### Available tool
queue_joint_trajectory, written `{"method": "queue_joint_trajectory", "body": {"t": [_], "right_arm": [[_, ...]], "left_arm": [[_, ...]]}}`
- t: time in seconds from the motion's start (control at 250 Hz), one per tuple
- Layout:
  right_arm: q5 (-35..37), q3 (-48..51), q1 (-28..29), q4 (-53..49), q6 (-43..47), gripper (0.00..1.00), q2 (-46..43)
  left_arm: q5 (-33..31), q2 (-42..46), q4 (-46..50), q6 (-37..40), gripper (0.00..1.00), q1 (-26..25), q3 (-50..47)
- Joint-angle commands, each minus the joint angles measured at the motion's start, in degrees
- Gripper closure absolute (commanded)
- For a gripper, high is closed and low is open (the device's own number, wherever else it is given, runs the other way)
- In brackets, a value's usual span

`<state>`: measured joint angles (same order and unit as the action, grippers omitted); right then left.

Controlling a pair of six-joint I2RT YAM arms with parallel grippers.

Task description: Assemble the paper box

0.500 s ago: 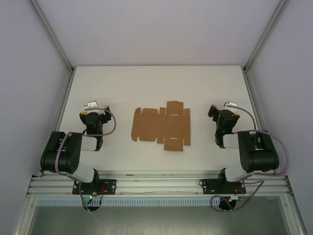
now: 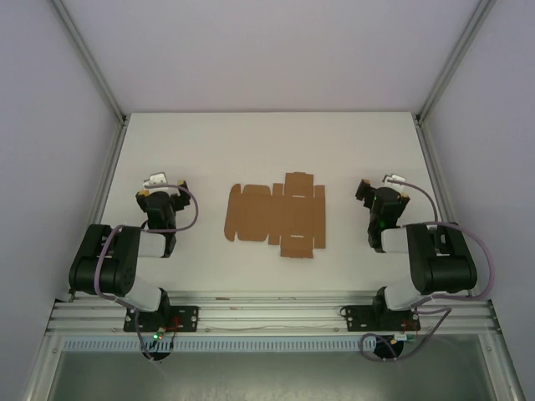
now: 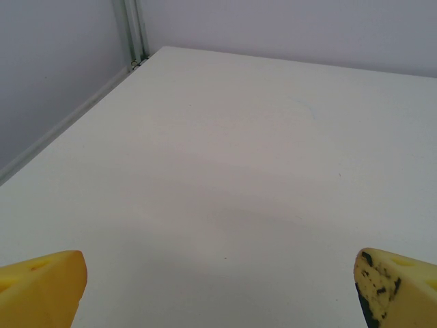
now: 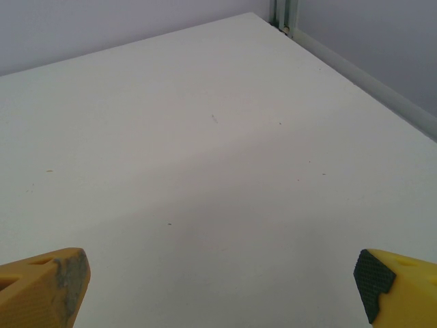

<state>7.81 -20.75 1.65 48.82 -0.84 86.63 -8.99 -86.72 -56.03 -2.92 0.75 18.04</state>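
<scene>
The paper box [image 2: 277, 215] is a flat brown die-cut cardboard sheet with flaps and tabs, lying in the middle of the white table [image 2: 267, 146]. My left gripper [image 2: 159, 194] rests folded back to the sheet's left, well apart from it. My right gripper [image 2: 380, 196] sits the same way to the sheet's right. In the left wrist view the left gripper [image 3: 222, 290] is open, yellow fingertips [image 3: 41, 287] wide apart over bare table. In the right wrist view the right gripper [image 4: 222, 287] is open too, its fingertips [image 4: 392, 283] spread with nothing between them.
Pale walls and metal frame posts [image 2: 90, 67] enclose the table on three sides. An aluminium rail [image 2: 267, 313] with both arm bases runs along the near edge. The table's far corners appear in the wrist views [image 3: 140, 55] [image 4: 283, 20].
</scene>
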Motion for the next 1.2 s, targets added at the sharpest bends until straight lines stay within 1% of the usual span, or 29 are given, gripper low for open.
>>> {"method": "queue_joint_trajectory", "body": {"t": [0.0, 0.204, 0.228, 0.276, 0.368, 0.42, 0.504, 0.588, 0.636, 0.668, 0.76, 0.811, 0.835, 0.855, 0.891, 0.955, 0.995, 1.099, 1.195], "right_arm": [[-0.41, -1.49, -0.42, -0.74, -0.78, 0.00, -0.51], [0.28, -1.21, -0.47, -0.04, -0.83, 0.00, -0.98], [0.44, -1.29, -0.51, -0.22, -0.83, 0.00, -1.45], [0.57, -1.73, -0.50, -3.02, -0.83, 0.00, -3.94], [3.15, -4.55, -0.47, -14.52, -2.49, 0.00, -11.23], [2.71, -6.91, -0.51, -22.10, -3.98, 0.00, -15.33], [1.55, -10.82, 0.51, -34.08, -8.18, 0.00, -20.24], [-1.11, -14.81, 4.07, -44.84, -11.42, 0.00, -23.59], [-1.80, -16.69, 7.08, -49.60, -14.43, 0.02, -24.51], [-3.98, -17.72, 8.87, -52.47, -16.41, 0.05, -24.63], [-9.31, -20.35, 14.85, -58.74, -21.09, 0.14, -22.76], [-9.91, -21.47, 19.23, -60.74, -22.89, 0.18, -20.91], [-10.33, -22.11, 20.99, -61.37, -23.94, 0.21, -18.86], [-11.22, -22.69, 22.33, -61.90, -25.08, 0.26, -17.03], [-13.59, -23.78, 23.78, -62.37, -26.55, 0.31, -13.96], [-17.92, -26.02, 25.03, -63.14, -28.24, 0.40, -8.15], [-19.34, -27.45, 25.55, -63.66, -28.12, 0.44, -5.08], [-18.28, -29.09, 25.96, -62.31, -28.72, 0.50, 1.40], [-16.96, -30.68, 25.96, -63.35, -29.66, 0.54, 6.53]], "left_arm": [[0.20, 0.03, -1.60, 0.46, 0.00, -0.23, 0.17], [0.21, 0.41, -2.16, 0.89, 0.00, -0.20, 0.51], [0.22, 1.44, 0.26, 0.80, 0.00, -0.23, 1.37], [-0.63, 4.32, 8.84, 0.06, 0.00, -0.23, 4.24], [-0.22, 9.21, 20.13, -0.57, 0.00, -0.22, 8.47], [1.12, 11.92, 26.21, -2.92, 0.00, -0.23, 10.61], [7.51, 15.14, 35.24, -7.43, 0.00, -0.46, 14.69], [12.63, 15.72, 44.51, -11.66, 0.00, -2.10, 19.84], [14.67, 15.29, 49.18, -13.47, 0.00, -3.80, 22.38], [16.45, 15.18, 50.90, -14.43, 0.00, -4.94, 23.22], [21.55, 14.50, 52.07, -17.76, 0.00, -7.74, 23.35], [23.34, 13.83, 53.29, -19.27, 0.00, -9.19, 23.52], [24.08, 13.33, 53.81, -20.03, 0.00, -9.65, 23.53], [24.70, 12.88, 54.39, -20.62, 0.00, -10.01, 23.57], [26.35, 12.02, 55.72, -21.27, 0.00, -10.37, 23.92], [29.71, 10.45, 57.58, -21.53, 0.00, -10.55, 24.79], [31.17, 9.52, 58.79, -21.76, 0.00, -10.68, 25.38], [33.39, 6.28, 60.44, -20.99, 0.00, -10.86, 26.29], [35.96, 2.74, 61.31, -21.23, 0.00, -10.89, 27.33]]}}
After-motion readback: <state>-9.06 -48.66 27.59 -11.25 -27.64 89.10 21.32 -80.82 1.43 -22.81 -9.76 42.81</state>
